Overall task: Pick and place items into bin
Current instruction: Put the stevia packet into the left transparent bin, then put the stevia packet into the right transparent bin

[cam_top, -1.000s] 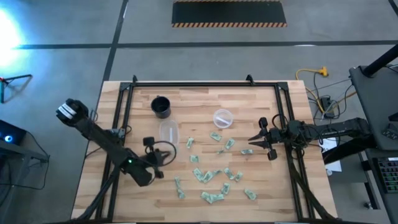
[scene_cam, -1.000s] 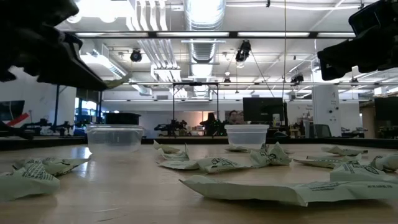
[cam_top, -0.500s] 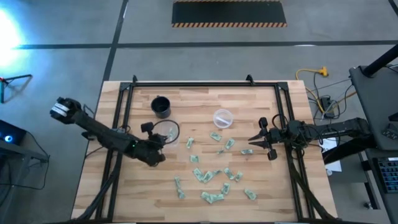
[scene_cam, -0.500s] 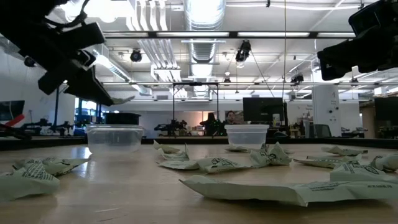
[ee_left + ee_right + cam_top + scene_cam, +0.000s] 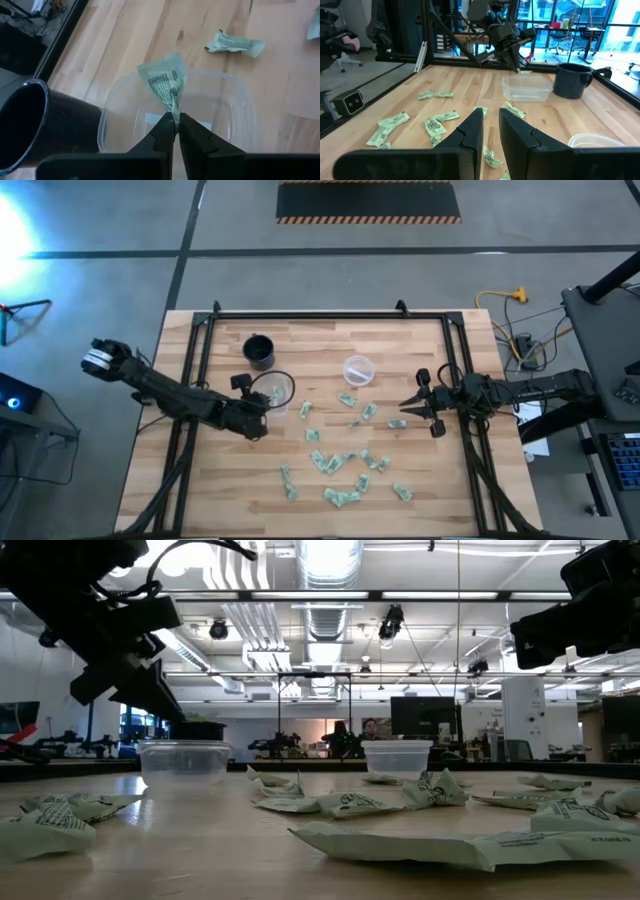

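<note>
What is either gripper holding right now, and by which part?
The left gripper pinches one green-and-white wrapper by its lower tip, above the clear container. The right gripper holds nothing.

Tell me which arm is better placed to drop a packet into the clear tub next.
Left. Its gripper is shut on a packet directly over the clear tub. The right gripper is open and empty.

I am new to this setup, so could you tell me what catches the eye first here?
The left claw pinches one pale green-and-white wrinkly packet above the clear plastic tub, beside the black cup. Many similar packets lie scattered over the wooden table, where the right claw waits open.
</note>
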You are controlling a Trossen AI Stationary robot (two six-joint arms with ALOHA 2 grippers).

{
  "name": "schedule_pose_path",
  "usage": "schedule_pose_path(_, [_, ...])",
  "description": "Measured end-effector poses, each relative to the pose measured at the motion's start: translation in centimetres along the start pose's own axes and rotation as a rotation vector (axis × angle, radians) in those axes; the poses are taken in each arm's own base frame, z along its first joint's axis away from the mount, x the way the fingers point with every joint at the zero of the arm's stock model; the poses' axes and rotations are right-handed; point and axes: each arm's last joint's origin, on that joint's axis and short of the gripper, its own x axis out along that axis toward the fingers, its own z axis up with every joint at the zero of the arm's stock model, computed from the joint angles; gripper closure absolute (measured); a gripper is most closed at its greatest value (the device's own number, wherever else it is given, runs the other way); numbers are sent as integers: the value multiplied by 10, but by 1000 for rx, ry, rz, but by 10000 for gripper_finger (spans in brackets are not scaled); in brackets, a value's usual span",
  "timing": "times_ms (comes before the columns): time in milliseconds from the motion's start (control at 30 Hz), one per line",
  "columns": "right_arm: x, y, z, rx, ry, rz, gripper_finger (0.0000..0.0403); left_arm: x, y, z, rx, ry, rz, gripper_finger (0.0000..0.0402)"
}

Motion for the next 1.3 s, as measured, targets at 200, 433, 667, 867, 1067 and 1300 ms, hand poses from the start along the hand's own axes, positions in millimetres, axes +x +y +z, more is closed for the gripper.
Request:
schedule_pose_path(200, [0,0,0,0,0,0,351,0,2,1,-6,-7,12,347])
schedule_pose_path(433, [2,0,-2,37,27,1,351,-3,3,7,-7,-21,6,303])
schedule_pose_path(667, [7,-1,-16,69,163,-4,351,-9,3,19,-28,-62,-11,299])
schedule_pose_path(867, [10,0,-31,149,319,-10,351,-10,3,22,-9,-71,-13,299])
schedule_pose_path(1067, [16,3,-30,153,356,-35,351,-11,3,25,18,-89,-14,299])
schedule_pose_path(1300, [24,9,-23,115,477,-70,331,-16,-1,30,41,-145,-40,299])
